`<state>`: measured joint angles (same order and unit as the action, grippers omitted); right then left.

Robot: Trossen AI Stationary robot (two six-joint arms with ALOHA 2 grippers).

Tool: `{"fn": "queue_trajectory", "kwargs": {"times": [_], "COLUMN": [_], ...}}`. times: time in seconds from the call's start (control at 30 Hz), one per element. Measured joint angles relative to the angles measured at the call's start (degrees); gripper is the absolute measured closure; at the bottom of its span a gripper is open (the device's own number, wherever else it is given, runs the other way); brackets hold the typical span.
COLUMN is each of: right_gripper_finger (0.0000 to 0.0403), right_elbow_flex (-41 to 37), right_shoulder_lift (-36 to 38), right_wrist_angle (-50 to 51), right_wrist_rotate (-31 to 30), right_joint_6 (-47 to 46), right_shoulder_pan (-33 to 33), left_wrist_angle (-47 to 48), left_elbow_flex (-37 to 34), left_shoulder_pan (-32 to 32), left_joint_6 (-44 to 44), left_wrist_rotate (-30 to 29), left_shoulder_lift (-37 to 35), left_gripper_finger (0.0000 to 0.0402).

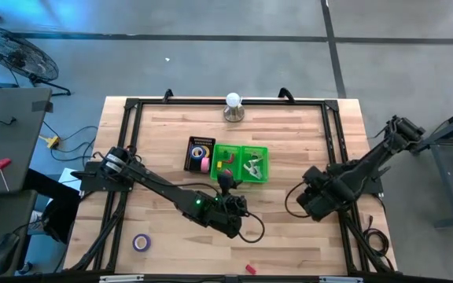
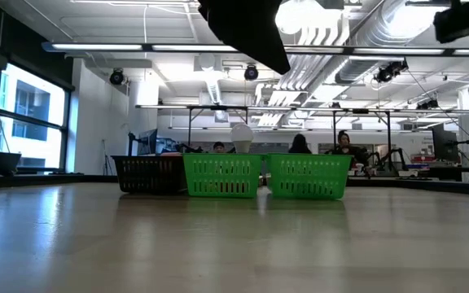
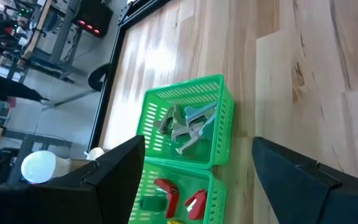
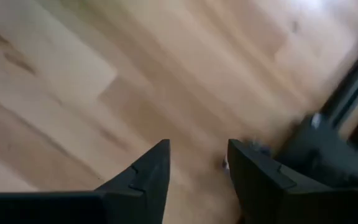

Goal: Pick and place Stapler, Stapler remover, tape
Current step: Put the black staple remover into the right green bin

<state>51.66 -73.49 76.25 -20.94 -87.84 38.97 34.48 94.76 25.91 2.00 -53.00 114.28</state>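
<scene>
One purple tape roll [image 1: 140, 242] lies on the worktop [image 1: 289, 236], well apart from the green baskets [image 1: 242, 163]; you should pinch its light, stiff rim. Left tool [image 3: 194, 180] gapes empty near them; right tool [image 4: 197, 168] slightly parted, empty

- Tabletop [image 1: 289, 228]: pale wood planks with visible grain and knots, showing a smooth, slightly satin sheen in the low view.
- Frame [image 1: 333, 149] along the tabletop edges: dark, matt, metal-looking bars.
- Two green baskets [image 3: 219, 124]: glossy plastic lattice walls; black basket [image 1: 189, 154] beside them, looking like the same moulded plastic.
- Staple removers [image 3: 188, 124] in one green basket: grey, dull metal-looking finish.
- Red pieces [image 3: 166, 193] in the neighbouring basket: shiny plastic.
- Left gripper's fingers [image 3: 117, 171]: matt black plastic, smooth faces.
- Purple tape [image 1: 140, 242] near the front left corner: smooth, lightly glossy.
</scene>
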Motion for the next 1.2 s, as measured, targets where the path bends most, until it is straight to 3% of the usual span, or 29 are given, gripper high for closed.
{"fn": "queue_trajectory", "kwargs": {"times": [0.33,0.53,1.0,1.2], "right_gripper_finger": [0.0286,0.0289,0.0208,0.0183], "right_elbow_flex": [0.0,0.0,-0.2,-7.9], "right_shoulder_lift": [0.0,0.0,0.0,0.0], "right_wrist_angle": [3.7,6.3,6.7,4.5], "right_wrist_rotate": [8.8,10.0,10.6,15.9], "right_joint_6": [-9.4,-7.2,-3.2,-3.2], "right_shoulder_pan": [3.1,5.7,9.2,9.4], "left_wrist_angle": [0.0,0.1,0.1,0.2], "left_elbow_flex": [0.0,0.0,0.0,0.0], "left_shoulder_pan": [0.0,0.0,0.0,0.0], "left_joint_6": [0.9,1.3,1.3,1.3], "left_wrist_rotate": [1.5,2.7,2.7,2.7], "left_shoulder_lift": [0.0,0.0,0.0,0.0], "left_gripper_finger": [0.0113,0.0113,0.0113,0.0113]}}
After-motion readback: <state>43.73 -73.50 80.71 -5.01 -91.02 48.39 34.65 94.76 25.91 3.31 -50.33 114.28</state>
